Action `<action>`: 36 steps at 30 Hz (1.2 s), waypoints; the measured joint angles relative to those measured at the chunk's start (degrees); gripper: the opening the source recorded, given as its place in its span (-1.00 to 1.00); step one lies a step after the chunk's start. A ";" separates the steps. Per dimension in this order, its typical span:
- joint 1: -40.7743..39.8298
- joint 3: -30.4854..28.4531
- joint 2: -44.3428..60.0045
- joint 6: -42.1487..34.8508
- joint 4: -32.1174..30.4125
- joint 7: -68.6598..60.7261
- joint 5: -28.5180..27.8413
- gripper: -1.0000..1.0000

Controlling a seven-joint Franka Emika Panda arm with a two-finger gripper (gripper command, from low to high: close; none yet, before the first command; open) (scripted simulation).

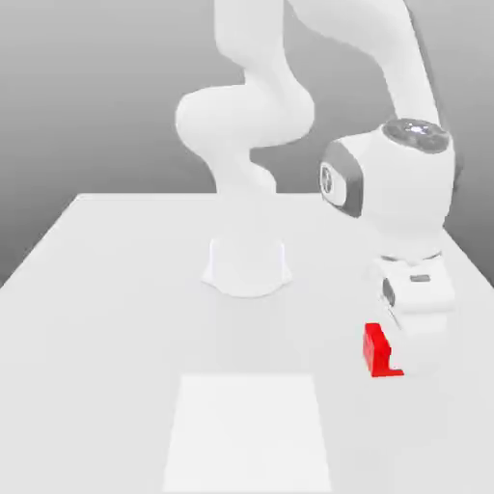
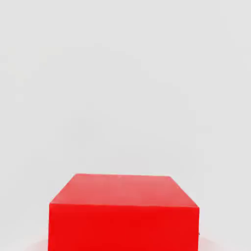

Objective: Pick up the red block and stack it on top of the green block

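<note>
The small, plain, bright red cube with matte faces (image 1: 380, 351) sits on the pale tabletop (image 1: 116, 289), well out from the white dome-shaped robot base (image 1: 247, 268) and toward the exterior view's right and nearer the camera than that base. The white two-finger gripper (image 1: 403, 338) is down directly over this red cube, its body hiding the cube's upper far portion, so the cube lies straight beneath the tool with no sideways offset that I can make out. Its jaws are drawn together, and since the cube sits right between them the likeliest reading is that they are clamped on it, though the contact faces themselves are hidden. In the hand view the red cube (image 2: 123, 211) looms close and square-on, its top face flat and its front face evenly lit. A cube has no long axis, so the grip depends only on the jaws meeting two opposite faces. Whether the cube rests on the tabletop or is just lifted off it I cannot tell. My judgement is that the grasp is made and the coming move is a straight lift, then a carry toward the green block. The surfaces are uniformly smooth: the arm is glossy white with grey joint trim, the tabletop is matte, and a lighter rectangular patch (image 1: 249, 434) lies nearer the camera than the robot base.
</note>
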 joint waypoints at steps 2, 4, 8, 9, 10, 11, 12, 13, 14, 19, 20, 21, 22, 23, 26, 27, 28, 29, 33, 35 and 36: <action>3.26 1.02 -1.98 -0.31 -1.63 -5.47 0.86 -1.00; 6.02 2.10 -3.98 -0.60 -3.27 -10.73 1.44 -1.00; 11.45 4.74 -8.00 -1.14 -6.57 -20.77 1.90 -1.00; 12.93 5.42 -9.00 -1.26 -7.40 -23.18 1.87 -1.00; 14.44 6.07 -9.99 -1.38 -8.23 -25.48 1.73 -1.00; 15.96 6.69 -10.98 -1.48 -9.06 -27.82 1.58 -1.00; 17.48 7.29 -11.96 -1.59 -9.90 -30.09 1.35 -1.00; 18.97 7.92 -12.94 -1.69 -10.74 -32.34 1.07 -1.00; 20.44 8.50 -13.89 -1.78 -11.56 -34.49 0.70 -1.00; 22.95 10.18 -15.22 -0.99 -13.28 -38.42 -1.46 -1.00; 22.76 10.34 -14.98 -0.64 -13.27 -38.24 -1.88 -1.00; 22.51 10.51 -14.69 -0.29 -13.24 -38.03 -2.29 -1.00; 22.26 10.67 -14.39 0.07 -13.21 -37.79 -2.70 -1.00; 21.99 10.84 -14.06 0.44 -13.17 -37.54 -3.11 -1.00; 21.16 11.32 -13.00 1.55 -13.07 -36.77 -4.32 -1.00; 20.90 11.47 -12.62 1.92 -13.03 -36.51 -4.73 -1.00; 20.63 11.62 -12.23 2.30 -13.00 -36.26 -5.13 -1.00; 20.37 11.77 -11.83 2.68 -12.97 -36.00 -5.53 -1.00; 19.38 12.31 -10.15 4.23 -12.86 -35.06 -7.00 -1.00; 18.88 12.58 -9.27 4.99 -12.81 -34.53 -7.80 -1.00; 18.67 12.68 -8.82 5.38 -12.79 -34.28 -8.18 -1.00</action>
